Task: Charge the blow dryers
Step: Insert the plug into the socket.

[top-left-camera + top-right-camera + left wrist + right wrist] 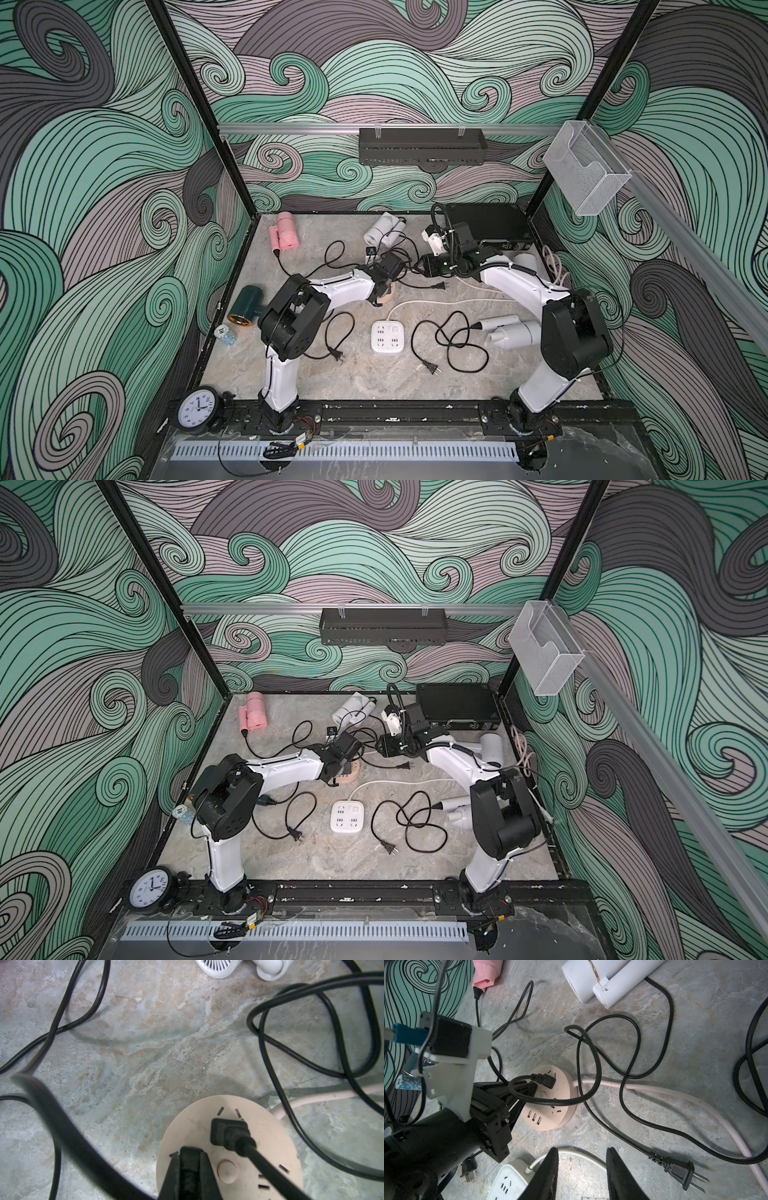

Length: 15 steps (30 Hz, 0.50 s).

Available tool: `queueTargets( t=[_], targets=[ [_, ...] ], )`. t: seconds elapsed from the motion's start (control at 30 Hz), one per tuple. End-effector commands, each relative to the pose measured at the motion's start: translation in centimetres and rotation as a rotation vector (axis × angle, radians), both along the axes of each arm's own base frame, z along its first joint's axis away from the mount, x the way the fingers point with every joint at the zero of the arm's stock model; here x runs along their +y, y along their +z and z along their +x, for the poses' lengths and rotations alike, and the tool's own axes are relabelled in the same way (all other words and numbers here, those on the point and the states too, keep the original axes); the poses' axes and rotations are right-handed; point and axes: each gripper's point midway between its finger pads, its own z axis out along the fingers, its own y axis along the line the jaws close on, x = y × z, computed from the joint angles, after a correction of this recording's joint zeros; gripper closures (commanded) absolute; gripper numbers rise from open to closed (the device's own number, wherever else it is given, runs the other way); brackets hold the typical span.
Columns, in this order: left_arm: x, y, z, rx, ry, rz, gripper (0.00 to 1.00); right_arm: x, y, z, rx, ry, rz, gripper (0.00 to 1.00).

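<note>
Right gripper [582, 1150] holds its jaws partly apart, empty. One dryer plug [228, 1132] sits in the round peach hub [197, 1122]; left gripper [190, 1151], jaws closed, touches the hub's top. Beyond, a white dryer [216, 966] is cut off; a second white dryer [525, 262] hides partly behind the right arm [511, 278]. Lettering on a loose plug [679, 1172] is unreadable.

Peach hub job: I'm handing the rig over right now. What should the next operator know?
Left gripper: shut on what looks like a second plug, pressed to the hub.
Right gripper: open, empty, near the hub.
Done: first plug seated in the hub.
Left: three loose plugs on the table; white block unused.
Dryers: pink and white at the back, green by the left arm, two white by the right.
</note>
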Motion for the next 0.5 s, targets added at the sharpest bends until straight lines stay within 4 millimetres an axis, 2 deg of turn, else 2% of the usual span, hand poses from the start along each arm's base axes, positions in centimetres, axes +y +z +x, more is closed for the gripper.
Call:
queueTargets(
  t=[0.0, 0.17, 0.3, 0.47],
  targets=[
    [4.9, -8.5, -9.3, 0.467, 0.010, 0.138, 1.00, -0.2, 0.1, -0.4, 0.002, 0.004, 0.001, 0.60],
    [4.0, -8.3, -8.8, 0.571, -0.006, 0.062, 1.00, -0.2, 0.2, -0.5, 0.006, 0.007, -0.001, 0.61],
    [4.4, -7.2, -9.0, 0.596, 0.018, 0.088, 1.00, -0.2, 0.4, -0.6, 0.008, 0.008, -0.002, 0.60],
    [4.3, -7.3, -9.8, 0.639, 0.028, 0.078, 1.00, -0.2, 0.4, -0.7, 0.015, 0.009, -0.003, 0.61]
  ],
)
